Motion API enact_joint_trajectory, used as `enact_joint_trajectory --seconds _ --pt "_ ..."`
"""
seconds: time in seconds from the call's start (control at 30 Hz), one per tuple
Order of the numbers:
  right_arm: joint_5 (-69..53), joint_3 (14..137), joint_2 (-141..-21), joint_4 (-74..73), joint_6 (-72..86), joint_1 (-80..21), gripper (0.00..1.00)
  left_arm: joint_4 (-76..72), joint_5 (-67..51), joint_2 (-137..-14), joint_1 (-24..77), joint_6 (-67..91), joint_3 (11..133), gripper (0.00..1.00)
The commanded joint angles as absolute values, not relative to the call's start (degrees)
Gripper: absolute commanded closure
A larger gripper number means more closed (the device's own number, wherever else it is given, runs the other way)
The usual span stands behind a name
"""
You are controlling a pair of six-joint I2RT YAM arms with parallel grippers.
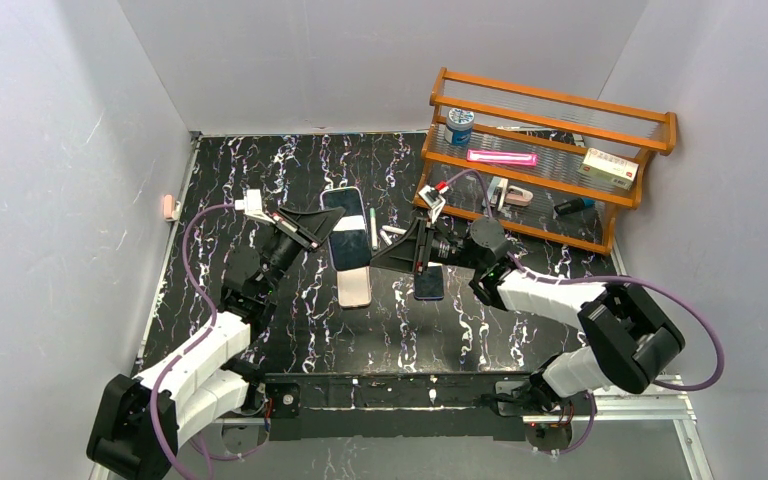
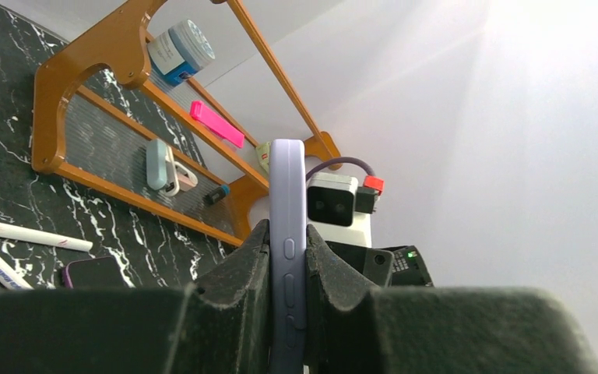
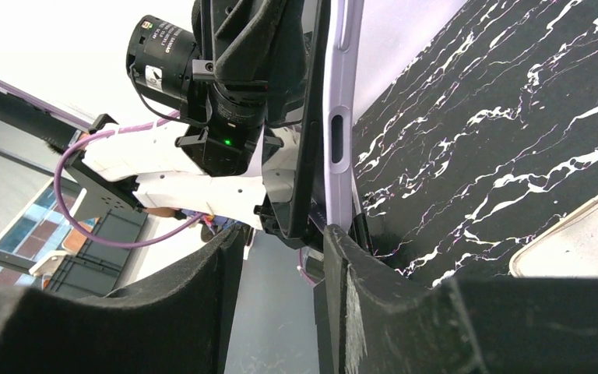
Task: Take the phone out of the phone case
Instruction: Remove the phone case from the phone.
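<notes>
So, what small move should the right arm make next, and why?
Probably close the right jaws onto the rim of the lilac phone case. The left jaws are shut on it, and the right wrist view shows its rim between the right jaws, close to one, with a gap on the other side. A firm hold likely comes before prying.

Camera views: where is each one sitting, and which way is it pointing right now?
Top external: above and behind the bases, looking down at the table; both arms show, either side of the phone.
Left wrist: on the left arm, facing the shelf; the left gripper shows, shut on the phone case.
Right wrist: on the right arm, facing the left arm; the open right gripper shows.
Shared: both wrist views see the phone case edge-on.
</notes>
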State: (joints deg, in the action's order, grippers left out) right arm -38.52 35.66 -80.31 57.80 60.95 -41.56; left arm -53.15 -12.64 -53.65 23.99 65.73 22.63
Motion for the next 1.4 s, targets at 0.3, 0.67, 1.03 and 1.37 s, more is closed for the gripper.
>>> enact_joint_trajectory --seconds 0.3,0.67,1.03,1.37 --pt "-39.46 39.53 -84.09 66.62 62.19 -41.32 0.51 -63.1 -13.01 -52.19 27.29 72.66 21.32 1.0" --pt "-39.47 38.5 -76.99 51.93 56.47 -41.33 0.44 -61.64 -6.56 -51.91 27.39 62.69 20.13 1.0" --pt "-40.37 38.39 -72.92 41.23 54.31 -41.31 0.42 -61.53 -4.04 -53.47 27.42 58.98 22.49 1.0" --pt "-44.46 38.69 -78.3 50.96 60.56 -41.67 0.46 -61.7 -4.52 -52.94 27.42 59.85 22.68 1.0"
